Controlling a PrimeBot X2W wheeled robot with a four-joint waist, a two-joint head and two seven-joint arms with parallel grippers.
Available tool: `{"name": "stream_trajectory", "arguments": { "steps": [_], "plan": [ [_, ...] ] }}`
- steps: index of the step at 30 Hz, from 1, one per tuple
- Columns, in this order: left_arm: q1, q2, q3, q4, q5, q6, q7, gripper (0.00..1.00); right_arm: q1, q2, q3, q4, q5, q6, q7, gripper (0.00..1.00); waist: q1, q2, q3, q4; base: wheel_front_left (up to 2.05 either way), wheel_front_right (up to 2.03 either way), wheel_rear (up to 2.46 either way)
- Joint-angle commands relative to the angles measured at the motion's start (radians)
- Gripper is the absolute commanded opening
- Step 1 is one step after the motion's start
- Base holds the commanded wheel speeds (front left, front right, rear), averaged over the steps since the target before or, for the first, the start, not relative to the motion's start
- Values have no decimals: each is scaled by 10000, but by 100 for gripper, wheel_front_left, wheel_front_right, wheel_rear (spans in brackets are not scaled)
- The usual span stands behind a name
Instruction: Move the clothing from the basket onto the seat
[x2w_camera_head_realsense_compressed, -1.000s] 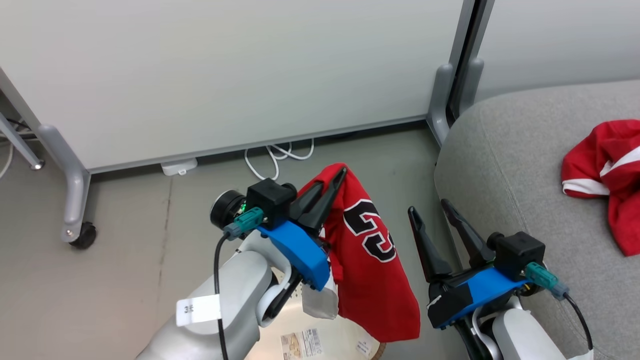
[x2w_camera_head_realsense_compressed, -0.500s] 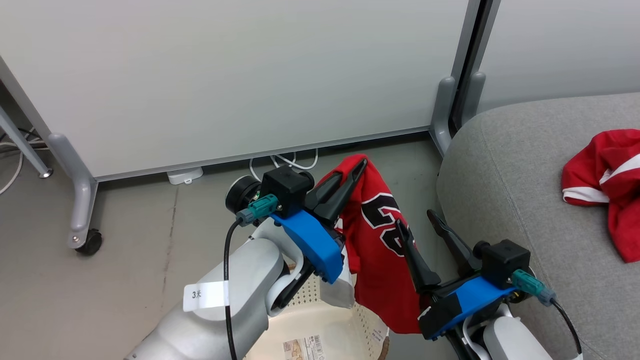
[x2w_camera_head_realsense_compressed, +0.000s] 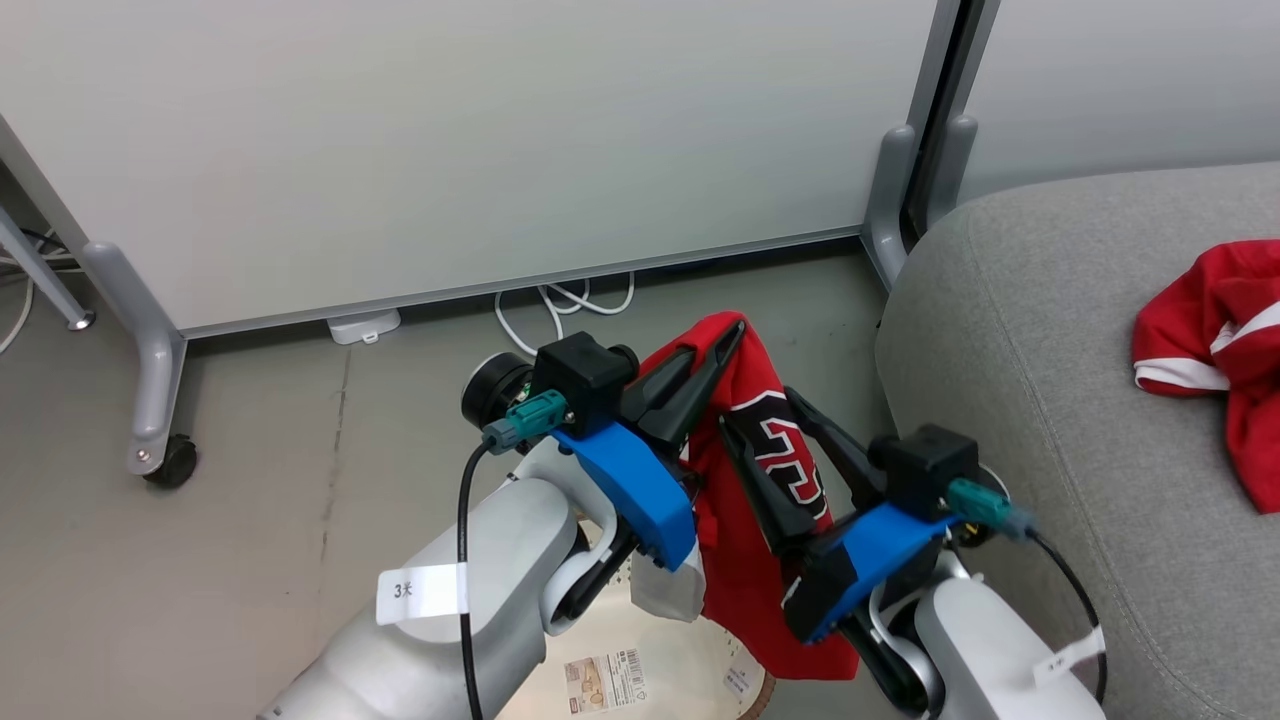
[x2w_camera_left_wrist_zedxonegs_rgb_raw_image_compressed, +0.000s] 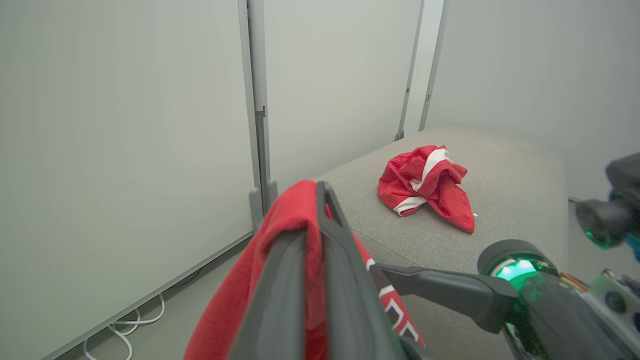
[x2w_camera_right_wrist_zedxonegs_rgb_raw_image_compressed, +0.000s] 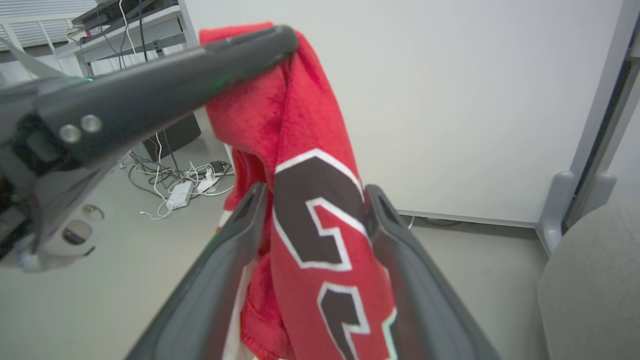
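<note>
Above the basket (x2w_camera_head_realsense_compressed: 668, 668), left hand (x2w_camera_head_realsense_compressed: 735, 332) still clenched on the jersey (x2w_camera_head_realsense_compressed: 745, 560) at its top edge, right hand (x2w_camera_head_realsense_compressed: 757, 408) now swung in from beside it, released fingers (x2w_camera_right_wrist_zedxonegs_rgb_raw_image_compressed: 210, 290) straddling the hanging number, striped garment (x2w_camera_head_realsense_compressed: 1215, 340) lying on the seat (x2w_camera_head_realsense_compressed: 1050, 400)
</note>
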Motion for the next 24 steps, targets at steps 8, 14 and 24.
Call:
{"name": "stream_trajectory", "arguments": {
  "steps": [8, 14, 24],
  "plan": [
    [-252, -78, -167, -49, -45, -22, -48, 0, -1287, -10, 422, 1543, 112, 1, 438, 100, 0, 0, 211, 128, 0, 0, 0],
    [-358, -68, -245, -40, -110, -22, -48, 0, -1859, -11, 827, 2672, 547, 1, 105, 100, 0, 0, 279, 205, 0, 0, 0],
    [-410, -52, -282, -5, -163, -22, -48, 0, -2450, -11, 1504, 4078, 1428, 1, -474, 0, 0, 0, 207, 204, 0, 0, 0]
  ]
}}
